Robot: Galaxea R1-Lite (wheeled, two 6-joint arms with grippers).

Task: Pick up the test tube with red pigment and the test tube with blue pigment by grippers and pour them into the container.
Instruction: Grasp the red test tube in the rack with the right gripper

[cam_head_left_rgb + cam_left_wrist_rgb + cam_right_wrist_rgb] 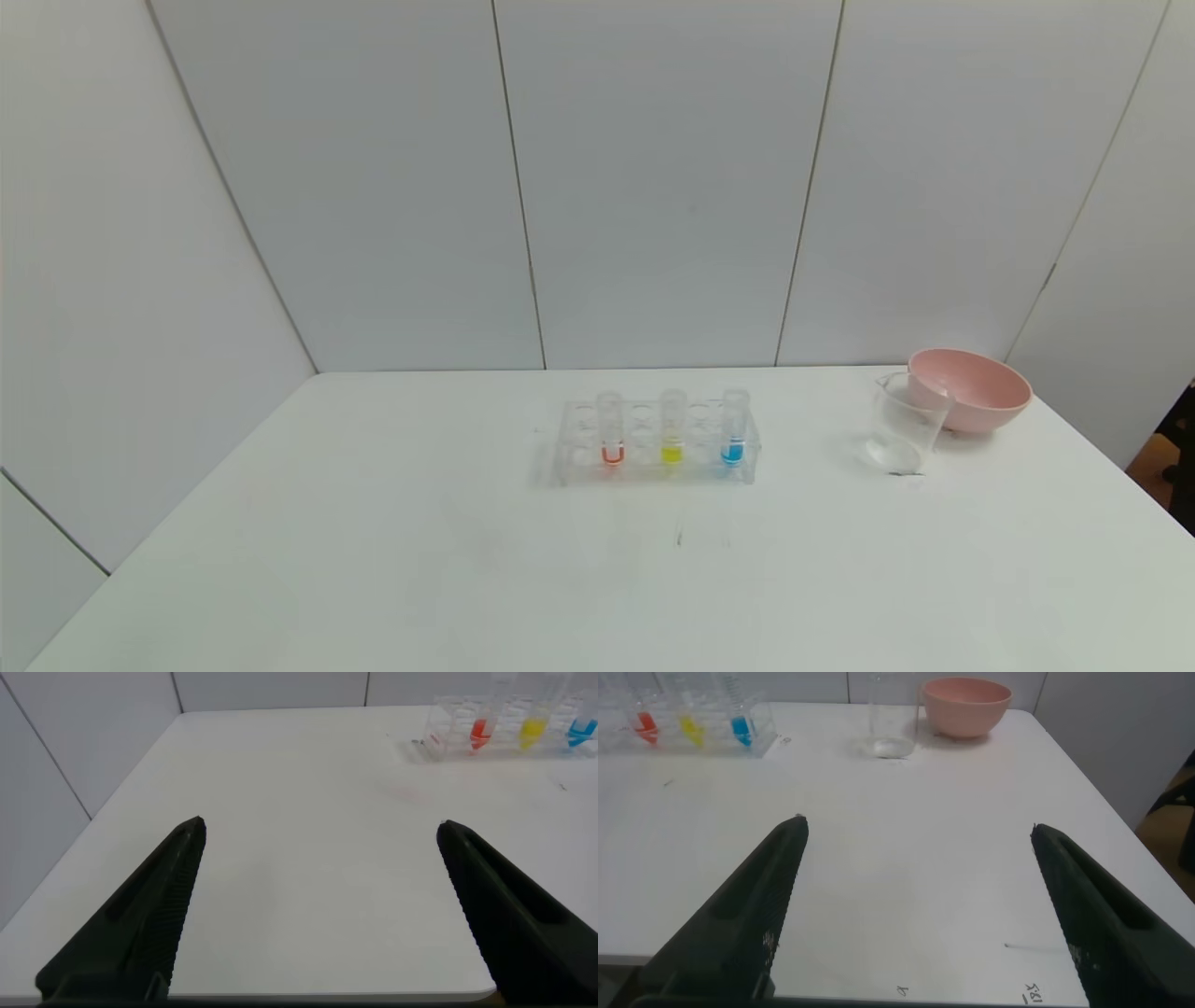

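Observation:
The test tube with red pigment [611, 431] stands upright at the left of a clear rack [653, 457] in the middle of the table. The test tube with blue pigment [734, 429] stands at the rack's right end. Both show far off in the left wrist view as the red tube [480, 732] and the blue tube [580, 732], and in the right wrist view as the red tube [645, 723] and the blue tube [741, 728]. The clear container [904, 425] [893, 719] stands to the right of the rack. My left gripper [320, 826] and right gripper [917, 826] hang open over bare table near its front, holding nothing. Neither arm shows in the head view.
A tube with yellow liquid [672, 429] stands between the red and blue ones. A pink bowl [971, 388] sits right behind the container, near the table's right edge. White panel walls close the back and left. Wide bare table [597, 579] lies in front of the rack.

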